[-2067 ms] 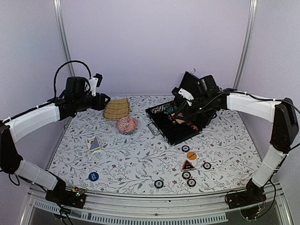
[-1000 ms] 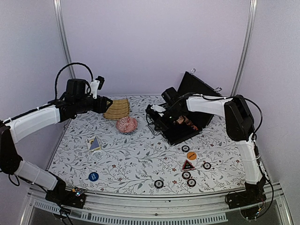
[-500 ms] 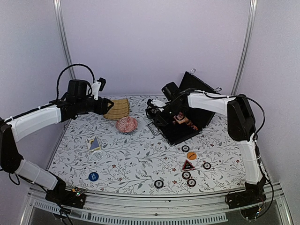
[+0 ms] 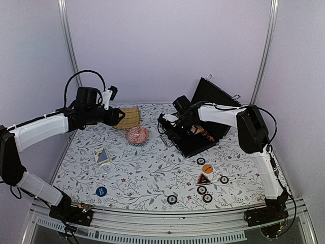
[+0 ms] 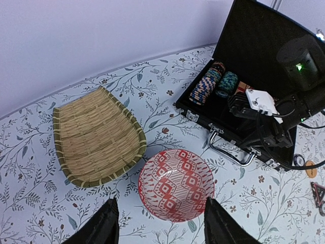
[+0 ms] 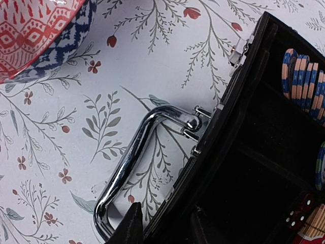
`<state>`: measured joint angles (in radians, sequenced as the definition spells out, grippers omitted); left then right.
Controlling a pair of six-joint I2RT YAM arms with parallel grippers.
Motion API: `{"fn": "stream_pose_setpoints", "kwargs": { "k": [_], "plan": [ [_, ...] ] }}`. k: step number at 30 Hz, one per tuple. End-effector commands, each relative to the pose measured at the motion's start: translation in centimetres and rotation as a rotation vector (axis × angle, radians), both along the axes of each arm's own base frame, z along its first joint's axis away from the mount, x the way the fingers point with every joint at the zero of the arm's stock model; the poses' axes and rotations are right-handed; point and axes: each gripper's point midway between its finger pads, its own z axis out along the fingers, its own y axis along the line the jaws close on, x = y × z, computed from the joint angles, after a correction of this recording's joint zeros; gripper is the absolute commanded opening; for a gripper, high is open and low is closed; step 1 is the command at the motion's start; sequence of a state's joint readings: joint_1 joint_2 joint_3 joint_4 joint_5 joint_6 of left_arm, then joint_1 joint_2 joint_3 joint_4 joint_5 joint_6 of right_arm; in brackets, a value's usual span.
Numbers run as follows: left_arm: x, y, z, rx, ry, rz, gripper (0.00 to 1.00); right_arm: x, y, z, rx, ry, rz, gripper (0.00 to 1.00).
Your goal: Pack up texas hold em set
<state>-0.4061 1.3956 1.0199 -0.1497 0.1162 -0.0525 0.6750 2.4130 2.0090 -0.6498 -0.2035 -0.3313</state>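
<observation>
Open black briefcase (image 4: 195, 145), right of centre on the table (image 4: 152, 170): long axis upper left to lower right, silver handle (image 6: 134, 168) facing lower left. I judge it rigid, chip-heavy; grip the lid (image 4: 216, 96) edge. Right pincer (image 6: 167, 226) straddles its front wall, clamping uncertain; left pincer (image 5: 162, 226) wide, empty

Robot lab booth, lilac panels (image 4: 167, 46), aluminium posts (image 4: 68, 40)

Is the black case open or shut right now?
Open. The black case has its lid standing up at the back, and rows of chips show inside.
</observation>
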Motion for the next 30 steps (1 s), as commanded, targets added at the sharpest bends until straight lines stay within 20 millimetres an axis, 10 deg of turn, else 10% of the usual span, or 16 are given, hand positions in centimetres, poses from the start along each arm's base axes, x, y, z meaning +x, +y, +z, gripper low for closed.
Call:
{"fn": "stream_pose_setpoints", "kwargs": {
  "k": [1, 30],
  "plan": [
    [0.0, -0.9, 0.7, 0.006, -0.012, -0.025, 0.58, -2.1, -0.7, -2.6, -0.035, 0.074, 0.062, 0.30],
    [-0.2, -2.6, -1.4, 0.030, 0.044, -0.065, 0.58, -17.7, -3.1, -2.3, -0.120, 0.136, 0.612, 0.24]
  ]
}}
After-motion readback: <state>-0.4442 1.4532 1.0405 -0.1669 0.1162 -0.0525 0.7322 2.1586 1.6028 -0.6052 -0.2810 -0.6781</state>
